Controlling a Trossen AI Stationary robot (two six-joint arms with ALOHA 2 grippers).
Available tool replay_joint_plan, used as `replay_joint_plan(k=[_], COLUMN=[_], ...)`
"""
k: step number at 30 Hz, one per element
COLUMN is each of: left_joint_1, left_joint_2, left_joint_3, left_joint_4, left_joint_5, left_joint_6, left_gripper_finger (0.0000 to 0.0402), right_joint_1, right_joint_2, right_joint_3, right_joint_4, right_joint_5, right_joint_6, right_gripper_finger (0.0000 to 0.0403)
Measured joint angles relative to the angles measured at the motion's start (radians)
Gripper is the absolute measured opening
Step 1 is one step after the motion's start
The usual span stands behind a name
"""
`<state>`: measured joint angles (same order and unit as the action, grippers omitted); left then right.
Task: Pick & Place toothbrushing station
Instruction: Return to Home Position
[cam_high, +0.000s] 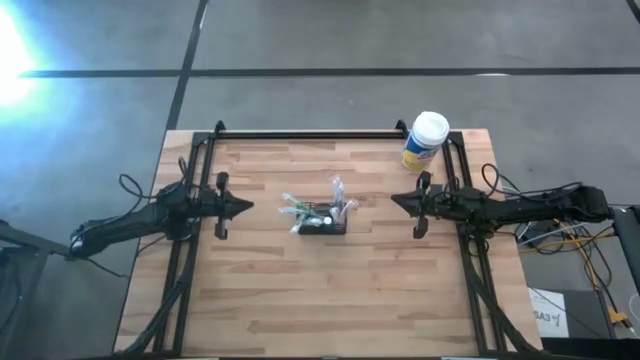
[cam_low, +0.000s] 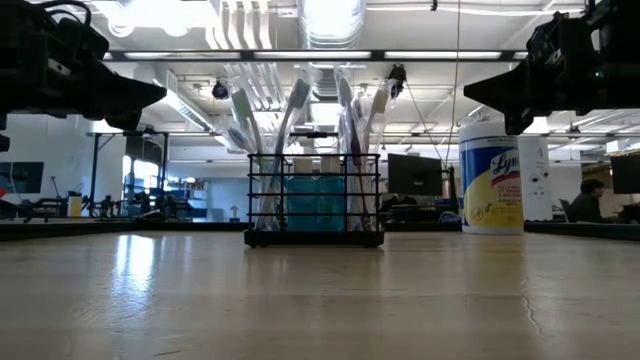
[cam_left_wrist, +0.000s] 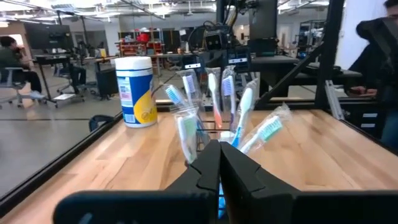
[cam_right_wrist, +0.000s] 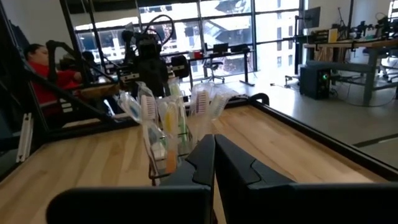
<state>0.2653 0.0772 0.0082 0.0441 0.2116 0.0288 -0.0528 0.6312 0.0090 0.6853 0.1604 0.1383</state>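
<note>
The toothbrushing station (cam_high: 322, 222), a small black mesh box holding several wrapped toothbrushes, stands by its base on the wooden table's middle; it also shows in the low view (cam_low: 314, 205) and in both wrist views (cam_left_wrist: 214, 118) (cam_right_wrist: 168, 134). My left gripper (cam_high: 248, 207) hangs shut above the table, left of the station, pointing level at it. My right gripper (cam_high: 394, 199) hangs shut to the station's right, likewise level and facing it. Neither touches anything.
A yellow canister with a white lid (cam_high: 425, 140) stands at the table's far right corner. A black frame (cam_high: 300, 135) runs along the far and side edges. Bare wood lies toward the near edge. People sit in the room beyond the table.
</note>
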Motion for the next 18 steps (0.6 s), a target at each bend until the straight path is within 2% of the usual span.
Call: replay_joint_plan(k=[18], left_joint_1=[0.000], left_joint_2=[0.002], left_joint_3=[0.002], left_joint_4=[-0.001], left_joint_5=[-0.010], left_joint_6=[0.001], left_gripper_finger=[0.0013], right_joint_1=[0.000], right_joint_2=[0.000], right_joint_3=[0.000], right_joint_4=[-0.002], right_joint_5=[0.000], right_joint_6=[0.042], right_gripper_finger=[0.0008])
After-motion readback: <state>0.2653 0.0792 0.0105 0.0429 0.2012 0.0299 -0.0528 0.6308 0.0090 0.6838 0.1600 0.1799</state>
